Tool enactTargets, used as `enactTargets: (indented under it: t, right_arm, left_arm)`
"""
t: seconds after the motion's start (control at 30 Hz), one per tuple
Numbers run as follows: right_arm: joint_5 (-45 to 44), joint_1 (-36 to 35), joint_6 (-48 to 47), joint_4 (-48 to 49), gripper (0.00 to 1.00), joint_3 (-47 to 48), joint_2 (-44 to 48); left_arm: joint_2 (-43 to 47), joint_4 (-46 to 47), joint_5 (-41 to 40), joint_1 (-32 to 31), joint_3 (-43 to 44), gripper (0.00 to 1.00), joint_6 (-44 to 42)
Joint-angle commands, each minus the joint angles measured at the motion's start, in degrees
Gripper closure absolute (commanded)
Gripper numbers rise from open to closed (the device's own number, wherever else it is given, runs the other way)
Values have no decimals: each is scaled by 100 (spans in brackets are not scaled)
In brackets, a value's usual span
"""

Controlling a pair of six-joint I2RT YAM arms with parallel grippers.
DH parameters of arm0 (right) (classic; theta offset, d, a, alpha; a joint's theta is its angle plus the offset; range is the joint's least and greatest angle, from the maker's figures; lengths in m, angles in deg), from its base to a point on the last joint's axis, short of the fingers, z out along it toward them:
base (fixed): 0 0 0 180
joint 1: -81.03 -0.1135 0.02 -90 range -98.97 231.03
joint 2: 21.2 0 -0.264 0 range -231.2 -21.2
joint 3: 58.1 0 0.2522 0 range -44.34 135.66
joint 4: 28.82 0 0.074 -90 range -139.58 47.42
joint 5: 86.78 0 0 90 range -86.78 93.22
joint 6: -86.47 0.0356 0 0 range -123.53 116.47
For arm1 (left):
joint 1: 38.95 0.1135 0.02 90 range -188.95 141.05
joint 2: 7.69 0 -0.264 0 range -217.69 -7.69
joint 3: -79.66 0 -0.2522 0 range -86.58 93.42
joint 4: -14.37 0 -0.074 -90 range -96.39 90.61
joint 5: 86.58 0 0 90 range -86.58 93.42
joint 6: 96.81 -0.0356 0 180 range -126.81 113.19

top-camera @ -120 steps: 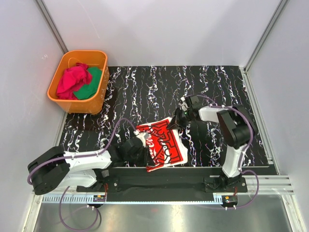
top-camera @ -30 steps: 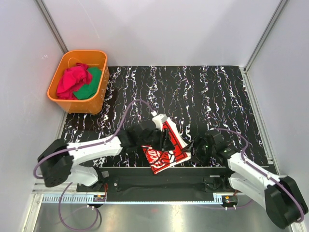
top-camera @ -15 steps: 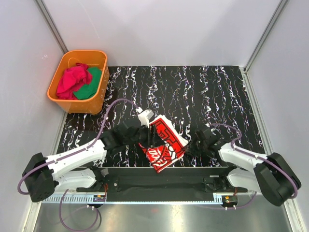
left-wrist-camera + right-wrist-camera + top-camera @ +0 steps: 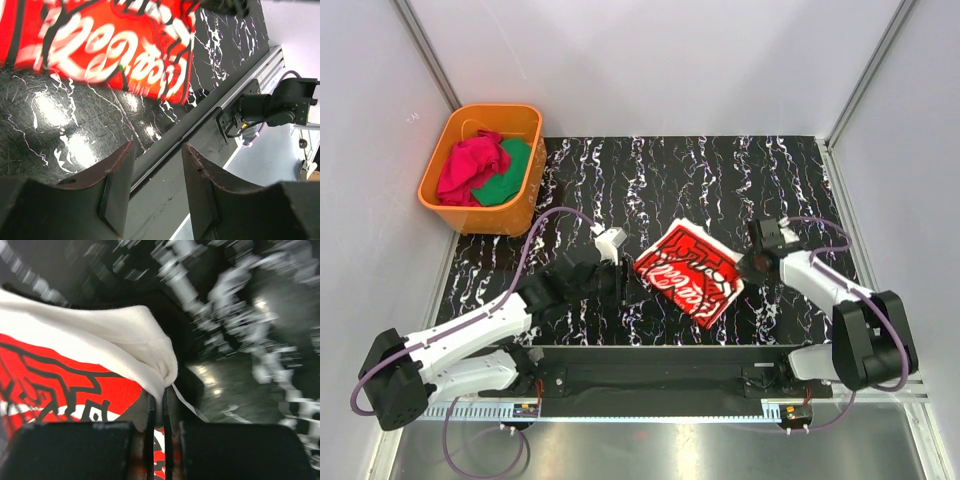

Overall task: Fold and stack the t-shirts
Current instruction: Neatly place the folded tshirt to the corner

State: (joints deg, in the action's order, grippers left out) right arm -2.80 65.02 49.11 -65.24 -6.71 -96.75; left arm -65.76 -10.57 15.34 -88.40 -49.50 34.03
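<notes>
Folded Coca-Cola t-shirt (image 4: 688, 272): flat on tabletop (image 4: 720, 180), long axis diagonal. Right end effector (image 4: 757, 262) clenched on its white corner, cloth extending to its left. Left end effector (image 4: 622, 278) released, empty, near the opposite edge.

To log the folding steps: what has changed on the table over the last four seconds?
The right pincer shut on the right edge of the red t-shirt and dragged it rightward, away from the near edge. The left pincer, earlier over the shirt, now stands open, apart at its left. The orange tub with its clothes stayed put.
</notes>
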Motion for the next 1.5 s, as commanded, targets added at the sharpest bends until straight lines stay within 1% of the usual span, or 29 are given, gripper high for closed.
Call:
enactTargets:
  t: [0.0,0.03,0.13,0.17,0.23,0.27,0.37,0.4,0.5,0.57,0.67,0.73,0.83,1.0,1.03,1.1,1.2,1.4,1.47]
  right_arm:
    - [-1357,264,-140,-1354,100,682,-310]
    - [-1401,448,-158,-1443,100,745,-503]
    - [-1244,861,-193,-1584,100,729,-680]
    - [-1174,1202,-210,-1619,100,711,-672]
    - [-1147,1468,-254,-1751,100,737,-550]
    - [-1164,1774,-307,-1829,100,763,-496]
    - [-1445,2154,-509,-2119,100,921,-312]
    - [-1498,2424,-535,-2190,100,992,-277]
    - [-1463,2935,-702,-2427,100,1106,-215]
    - [-1472,3051,-1027,-2611,100,1211,-250]
    - [-1648,3314,-1265,-3015,100,1536,-452]
    - [-1691,3455,-1370,-3087,100,1625,-470]
    - [-1552,3596,-1257,-3271,100,1695,-426]
    - [-1700,4140,-1090,-3649,100,1827,-295]
    - [-1701,4341,-1055,-3676,100,1818,-259]
    - [-1561,4553,-1037,-3650,100,1757,-180]
    - [-1674,4817,-967,-3658,100,1748,-206]
    - [-1586,5309,-1002,-3316,100,1537,-434]
    - [-1621,5371,-1080,-3114,100,1424,-504]
  left_arm:
    - [129,116,240,50,80,52,-173]
    - [137,107,266,50,89,52,-208]
    - [164,116,424,85,133,52,-260]
    - [172,99,486,93,150,52,-278]
    - [251,64,627,94,212,53,-313]
    - [304,37,662,94,229,52,-322]
    - [488,-16,706,94,230,52,-366]
    - [515,-16,750,94,221,52,-375]
    - [603,10,846,94,186,52,-419]
    - [621,37,899,102,194,52,-480]
    - [647,168,1013,120,194,52,-498]
    - [638,326,1128,129,194,52,-472]
    - [603,511,1268,138,221,52,-428]
    - [621,740,1462,155,238,52,-340]
    - [621,749,1497,155,247,52,-340]
    - [656,705,1559,164,273,52,-357]
    - [787,609,1524,164,300,51,-375]
    - [919,520,1515,225,212,51,-357]
    - [919,485,1532,252,194,51,-366]
